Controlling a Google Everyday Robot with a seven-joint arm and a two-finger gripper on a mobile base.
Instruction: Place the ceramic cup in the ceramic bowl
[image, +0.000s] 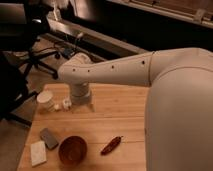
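The small white ceramic cup (46, 100) stands upright near the far left corner of the wooden table (120, 115). The round reddish-brown ceramic bowl (73, 149) sits at the front left, apart from the cup. My white arm reaches in from the right, and my gripper (81, 104) points down onto the table just right of the cup, with a small gap between them. The wrist housing hides most of the gripper.
A tiny white cube-like piece (66, 103) lies between the cup and the gripper. A grey block (49, 138) and a flat white block (38, 153) lie left of the bowl. A red chili-shaped item (111, 145) lies right of it. Office chairs stand beyond the table's left edge.
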